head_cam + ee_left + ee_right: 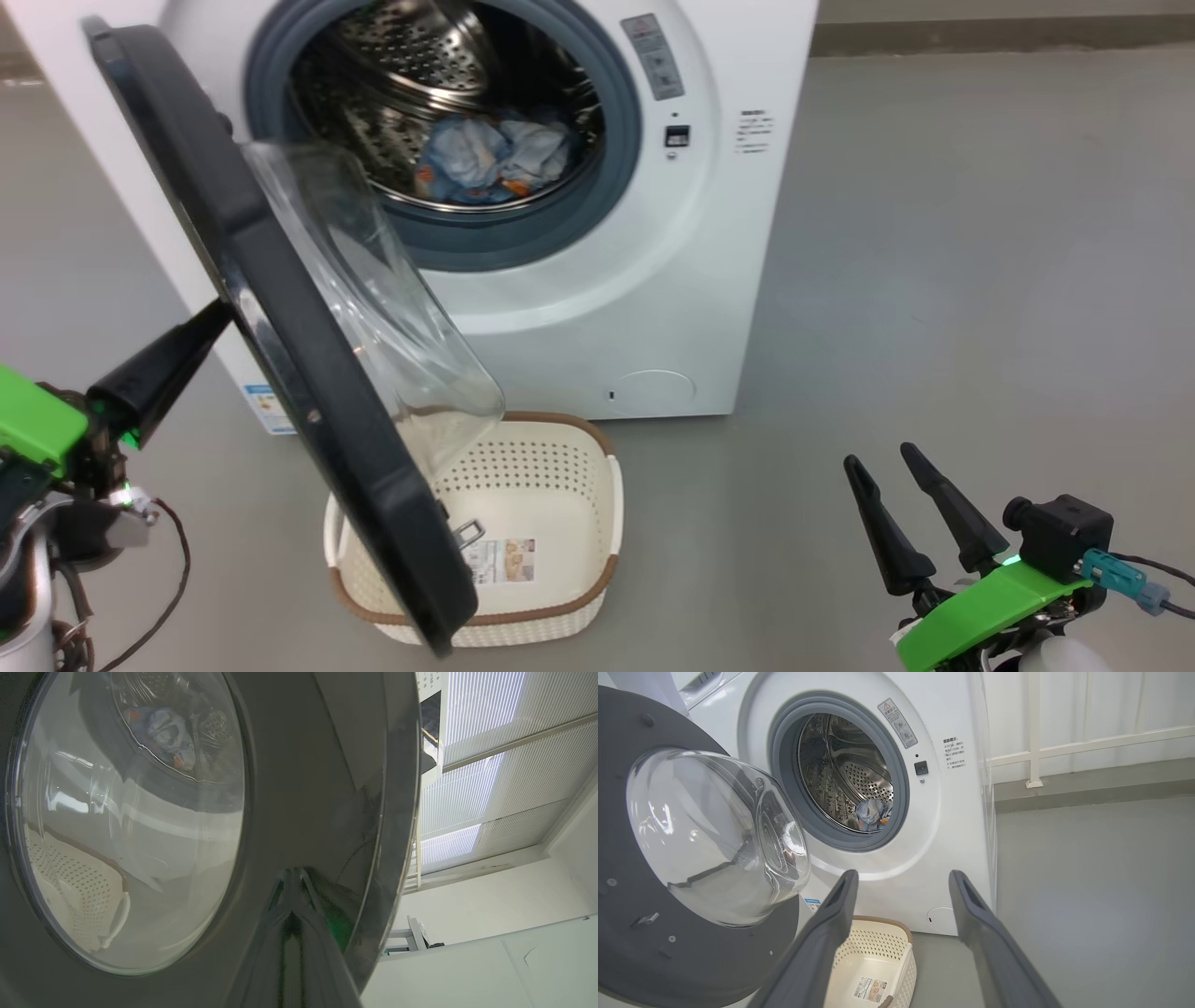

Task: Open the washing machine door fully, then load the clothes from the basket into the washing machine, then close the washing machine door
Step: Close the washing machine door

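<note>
Left gripper (220,315) at glossy blk door (383,495) — bulging clear window (392,308).

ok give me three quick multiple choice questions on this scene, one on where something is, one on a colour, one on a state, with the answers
1. Where are the clothes?
A in the basket
B in the drum
C draped over the washing machine door

2. What colour is the basket's rim?
A brown
B blue
C green

3. How does the washing machine door stand?
A shut tight
B partly open
C lifted off its hinge

Answers:
1 B, the light-blue bundle lies at the bottom of the steel drum.
2 A, a brown woven-look band runs round the top of the cream walls.
3 B, it stands out over the basket and the drum opening is exposed.
</note>
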`<state>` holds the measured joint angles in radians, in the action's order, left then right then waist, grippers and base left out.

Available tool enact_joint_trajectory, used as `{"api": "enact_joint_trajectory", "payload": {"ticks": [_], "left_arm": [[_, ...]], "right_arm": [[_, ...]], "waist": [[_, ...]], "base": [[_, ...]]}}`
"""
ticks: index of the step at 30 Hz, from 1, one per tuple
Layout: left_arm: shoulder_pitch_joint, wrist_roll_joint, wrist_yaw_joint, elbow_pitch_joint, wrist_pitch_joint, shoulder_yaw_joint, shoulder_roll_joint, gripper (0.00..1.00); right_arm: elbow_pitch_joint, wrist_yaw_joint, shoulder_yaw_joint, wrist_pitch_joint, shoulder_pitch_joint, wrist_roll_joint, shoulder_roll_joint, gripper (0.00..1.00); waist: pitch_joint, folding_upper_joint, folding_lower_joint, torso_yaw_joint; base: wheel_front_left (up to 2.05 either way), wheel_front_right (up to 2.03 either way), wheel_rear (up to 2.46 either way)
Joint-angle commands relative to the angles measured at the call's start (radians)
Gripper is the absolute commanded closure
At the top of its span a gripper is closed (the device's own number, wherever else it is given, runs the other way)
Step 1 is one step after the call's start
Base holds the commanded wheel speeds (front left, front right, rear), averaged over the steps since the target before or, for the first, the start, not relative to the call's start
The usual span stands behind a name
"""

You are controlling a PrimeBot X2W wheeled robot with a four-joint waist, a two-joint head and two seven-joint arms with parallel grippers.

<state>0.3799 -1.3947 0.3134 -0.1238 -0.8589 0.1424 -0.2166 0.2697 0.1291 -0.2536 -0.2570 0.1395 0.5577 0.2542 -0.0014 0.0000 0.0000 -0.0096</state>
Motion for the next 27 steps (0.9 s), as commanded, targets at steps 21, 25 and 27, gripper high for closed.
{"api": "enact_joint_trajectory", "payload": {"ticks": [21,25,27], "left_arm": [[0.137,0.102,-0.024,0.013,0.15,0.003,0.035,1.0],[0.15,0.114,-0.03,0.027,0.167,0.003,0.036,1.0],[0.16,0.119,-0.032,0.035,0.175,0.003,0.036,1.0]], "right_arm": [[-0.03,0.002,-0.017,-0.005,0.04,-0.001,0.008,0.0],[-0.033,0.002,-0.014,-0.005,0.043,-0.001,0.004,0.0],[-0.035,0.002,-0.011,-0.005,0.046,-0.002,0.001,0.0]], "waist": [[0.053,0.0,0.0,-0.193],[0.063,0.0,0.0,-0.217],[0.07,0.0,0.0,-0.231]], "base": [[0.0,0.0,0.0],[0.0,0.0,0.0],[0.0,0.0,0.0]]}}
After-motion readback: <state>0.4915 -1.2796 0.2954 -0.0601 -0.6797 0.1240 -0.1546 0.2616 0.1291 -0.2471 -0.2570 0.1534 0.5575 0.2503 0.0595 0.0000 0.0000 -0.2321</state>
